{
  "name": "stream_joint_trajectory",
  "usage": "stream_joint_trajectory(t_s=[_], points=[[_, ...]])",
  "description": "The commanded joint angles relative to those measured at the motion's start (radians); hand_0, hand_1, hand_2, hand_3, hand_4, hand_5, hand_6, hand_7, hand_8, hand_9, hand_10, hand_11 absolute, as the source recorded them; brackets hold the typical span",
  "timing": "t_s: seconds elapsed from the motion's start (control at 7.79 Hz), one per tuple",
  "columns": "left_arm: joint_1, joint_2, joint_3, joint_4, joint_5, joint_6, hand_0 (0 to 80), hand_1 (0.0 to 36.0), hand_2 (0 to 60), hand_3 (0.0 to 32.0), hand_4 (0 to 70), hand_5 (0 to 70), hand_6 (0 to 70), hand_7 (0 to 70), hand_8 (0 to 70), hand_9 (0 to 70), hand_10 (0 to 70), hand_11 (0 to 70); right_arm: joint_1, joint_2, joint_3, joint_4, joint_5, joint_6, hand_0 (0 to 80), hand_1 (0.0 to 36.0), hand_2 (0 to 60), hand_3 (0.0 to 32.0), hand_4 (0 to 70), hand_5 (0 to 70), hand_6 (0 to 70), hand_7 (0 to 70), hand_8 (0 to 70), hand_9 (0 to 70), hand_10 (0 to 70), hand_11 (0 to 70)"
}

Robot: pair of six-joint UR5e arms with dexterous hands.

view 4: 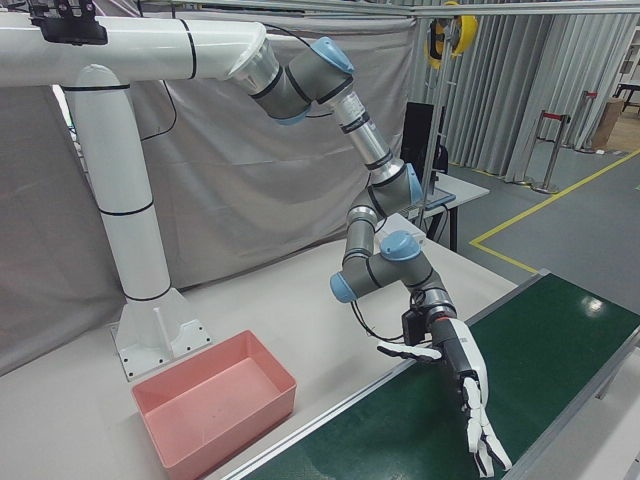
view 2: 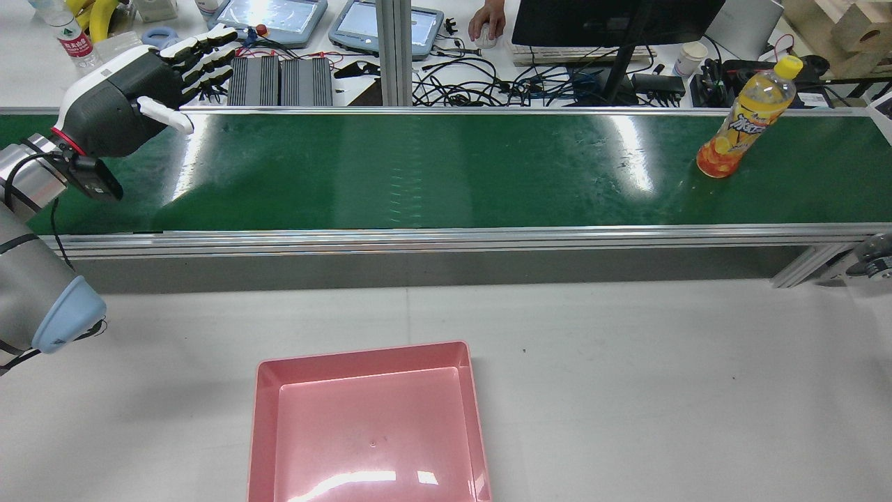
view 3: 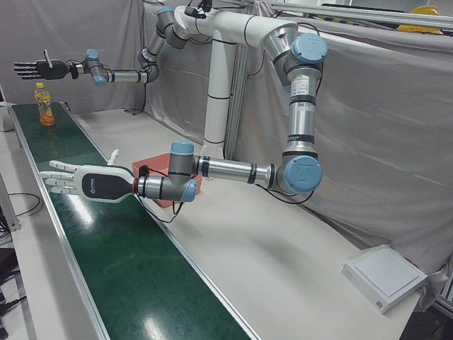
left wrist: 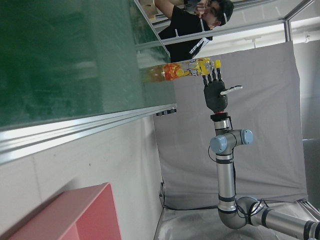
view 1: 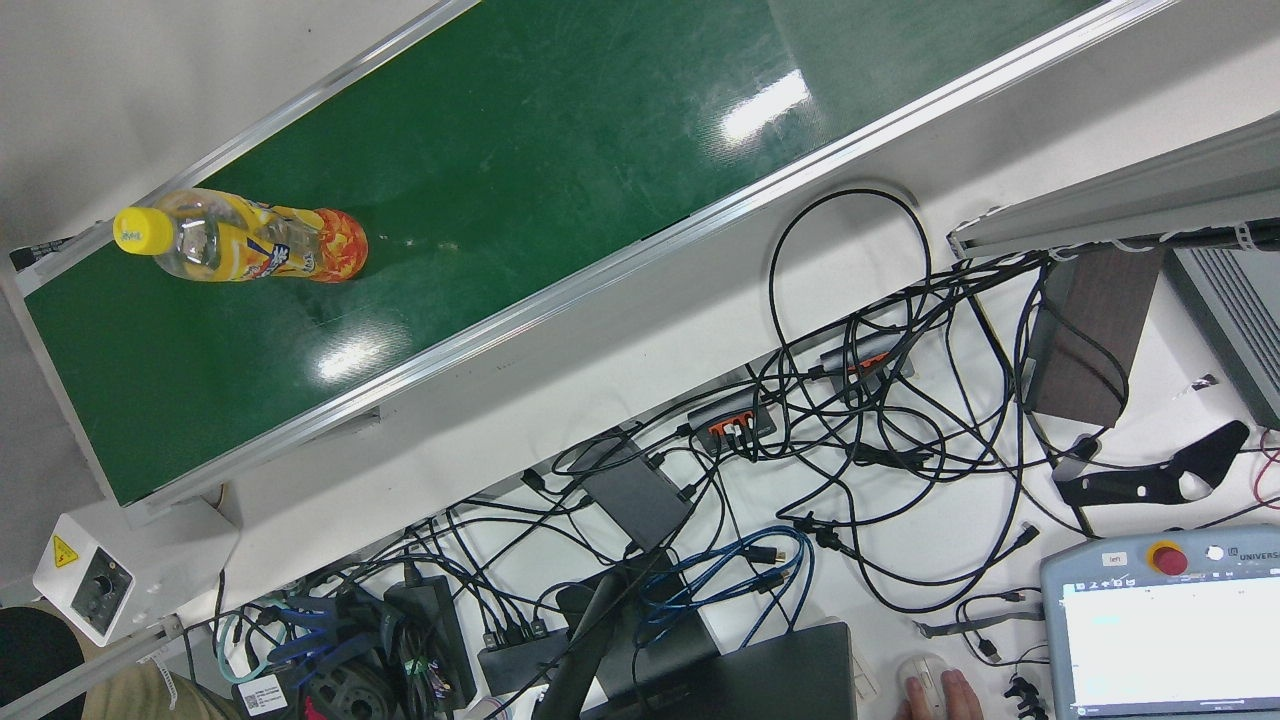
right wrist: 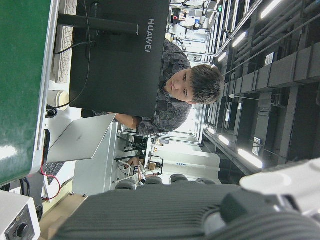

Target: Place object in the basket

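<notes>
On the tabletop nearest me, the pink basket (view 2: 362,352) sits empty. Beyond it, on the green conveyor belt (view 2: 418,174), my left robot hand (view 2: 139,84) hovers, fingers spread, holding nothing. The orange drink bottle (view 2: 746,118) stands upright at the opposite end. The right robot hand (view 3: 42,69), fingers likewise extended and empty, is nearer; I judge it should reach.
</notes>
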Motion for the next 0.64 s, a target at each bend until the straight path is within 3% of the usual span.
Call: stream_joint_trajectory(t_s=[0.0,0.51], points=[[-0.001,0.0,0.0,0.0,0.0,0.0,52.8,5.6,0.0,1.6,14.1,10.8,0.0,0.0,6.0,6.6,5.4,8.9,0.0,0.0,0.001,0.0,0.0,0.0,0.0,0.0,0.0,0.0,0.0,0.0,0.0,0.0,0.0,0.0,0.0,0.0],[0.001,0.0,0.0,0.0,0.0,0.0,52.8,5.9,0.0,1.8,14.0,11.4,0.0,0.0,6.0,6.6,5.2,8.7,0.0,0.0,-0.001,0.0,0.0,0.0,0.0,0.0,0.0,0.0,0.0,0.0,0.0,0.0,0.0,0.0,0.0,0.0]])
